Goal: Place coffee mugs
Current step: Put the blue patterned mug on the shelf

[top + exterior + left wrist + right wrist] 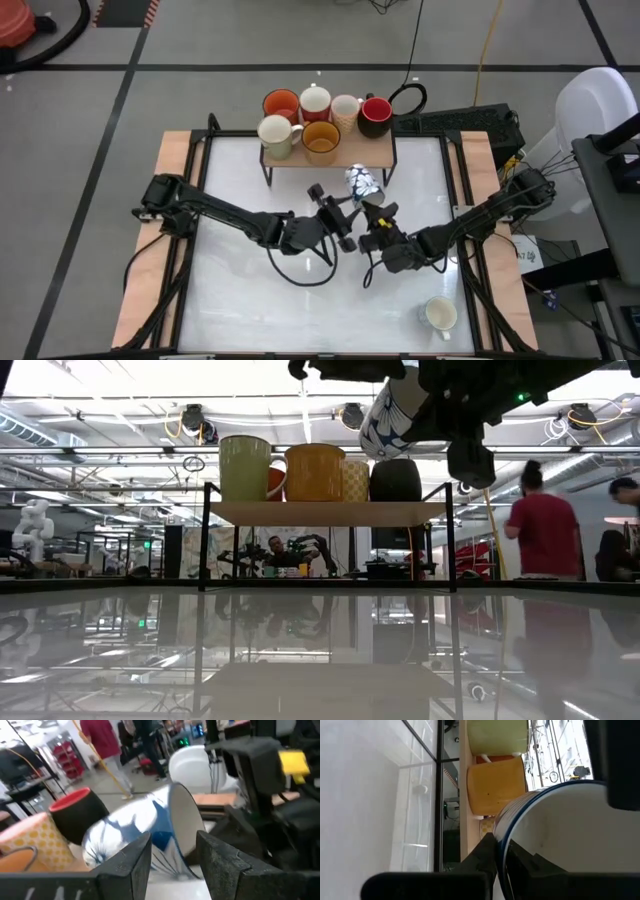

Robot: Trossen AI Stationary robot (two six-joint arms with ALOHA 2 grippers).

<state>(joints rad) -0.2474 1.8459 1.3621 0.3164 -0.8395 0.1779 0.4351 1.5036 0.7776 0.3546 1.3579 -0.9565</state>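
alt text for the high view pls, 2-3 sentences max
Overhead view: both grippers, left and right, meet at mid-table on a blue-patterned mug just in front of a small shelf. The shelf holds six mugs: orange, white, cream, red, cream and amber. One white mug stands alone on the table near the right front corner.

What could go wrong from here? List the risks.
1. The right gripper pinches only the rim of the patterned mug, up in the air; it may slip and drop.
2. The left gripper crowds the same mug; the two could collide.
3. The shelf already holds six mugs; the black mug may get knocked.
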